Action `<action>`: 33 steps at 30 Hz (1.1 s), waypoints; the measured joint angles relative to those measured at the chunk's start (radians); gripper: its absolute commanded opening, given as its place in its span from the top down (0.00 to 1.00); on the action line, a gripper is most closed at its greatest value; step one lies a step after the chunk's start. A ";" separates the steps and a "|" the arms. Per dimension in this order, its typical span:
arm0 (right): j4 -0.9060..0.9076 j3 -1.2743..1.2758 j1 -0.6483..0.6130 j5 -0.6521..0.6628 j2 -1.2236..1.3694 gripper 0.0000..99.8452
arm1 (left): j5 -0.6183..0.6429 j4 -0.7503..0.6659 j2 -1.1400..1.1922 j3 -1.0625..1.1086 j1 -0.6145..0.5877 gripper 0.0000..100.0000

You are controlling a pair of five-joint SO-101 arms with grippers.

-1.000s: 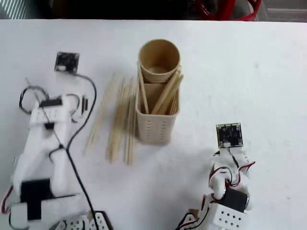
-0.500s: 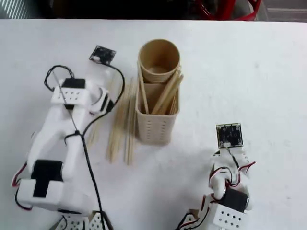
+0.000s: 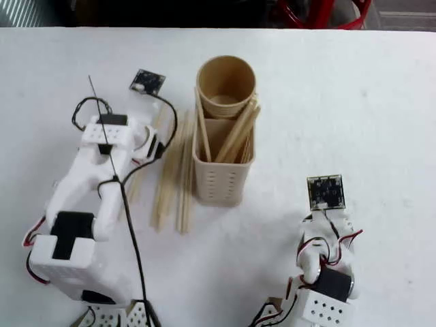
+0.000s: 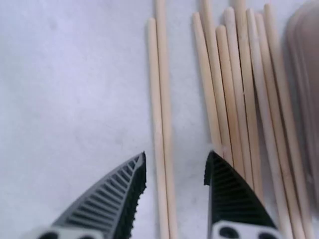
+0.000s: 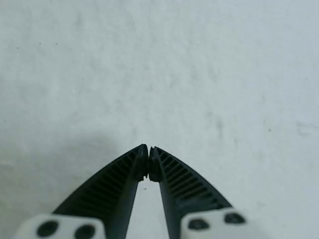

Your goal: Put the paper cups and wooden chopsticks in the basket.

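A beige perforated basket [image 3: 223, 178] stands mid-table with a paper cup [image 3: 225, 85] leaning at its far end and some wooden chopsticks [image 3: 238, 131] inside. Several more chopsticks [image 3: 172, 178] lie loose on the table to its left. My left gripper [image 4: 174, 167] is open just above these loose chopsticks [image 4: 160, 107], its fingers straddling a pair of them; the rest of the bundle [image 4: 239, 94] lies beside one finger. In the high view the left arm [image 3: 102, 160] reaches over the pile. My right gripper [image 5: 148, 162] is shut over bare table, its arm [image 3: 323, 245] at the lower right.
The white table [image 3: 354, 109] stretches wide to the right of the basket and behind it. Black cables [image 3: 129, 225] run along the left arm. A red object [image 3: 320, 12] lies beyond the table's far edge.
The left arm swung right from the table's left side to the loose chopsticks and settled over them. The right arm has not moved.
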 measured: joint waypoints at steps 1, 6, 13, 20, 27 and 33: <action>0.000 0.000 0.000 0.000 0.000 0.98 | 0.000 0.000 0.000 0.000 0.000 0.80; 0.000 0.000 0.000 0.000 0.000 0.98 | 0.000 0.000 0.031 0.000 0.000 0.80; 0.000 0.000 0.000 0.000 0.000 0.98 | 0.003 0.091 0.196 -0.127 0.005 0.88; 0.000 0.000 0.000 0.000 0.000 0.98 | 0.005 0.285 0.359 -0.373 0.006 0.90; 0.000 0.000 0.000 0.000 0.000 0.98 | 0.005 0.373 0.430 -0.474 0.006 0.98; 0.000 0.000 0.000 0.000 0.000 0.98 | 0.005 0.374 0.430 -0.477 0.006 0.98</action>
